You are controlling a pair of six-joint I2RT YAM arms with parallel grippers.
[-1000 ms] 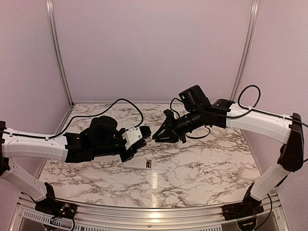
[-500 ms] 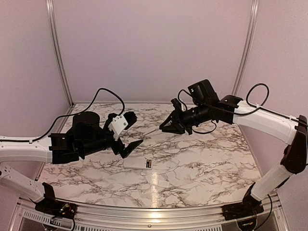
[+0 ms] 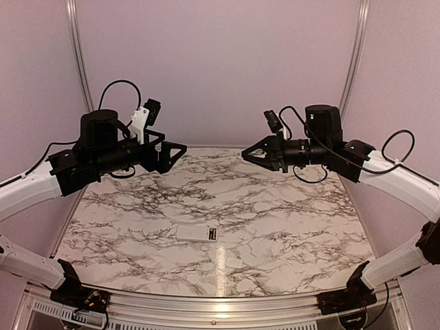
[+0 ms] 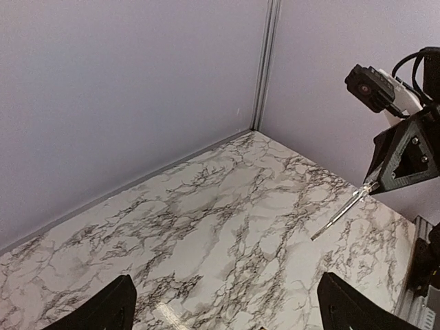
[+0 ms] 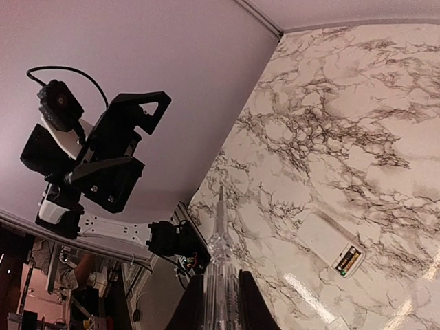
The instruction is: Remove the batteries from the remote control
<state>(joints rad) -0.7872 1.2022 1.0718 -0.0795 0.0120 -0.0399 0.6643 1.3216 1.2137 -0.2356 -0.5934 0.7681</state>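
Observation:
The white remote control lies flat on the marble table, and the batteries show dark and copper in the recess at its right end. The right wrist view has the remote control and the batteries too. My left gripper hangs open and empty high above the table's back left; its black fingertips stand wide apart. My right gripper is raised at the back right, shut on a slim clear pointed tool, which also shows in the left wrist view.
A small white cover piece lies on the table just in front and to the right of the remote. Lilac walls with metal corner posts close in the back and sides. The metal front rail carries both arm bases.
The left gripper has opened and risen up and back to the left, away from the remote. The right arm has lifted and drawn back to the right with the tool.

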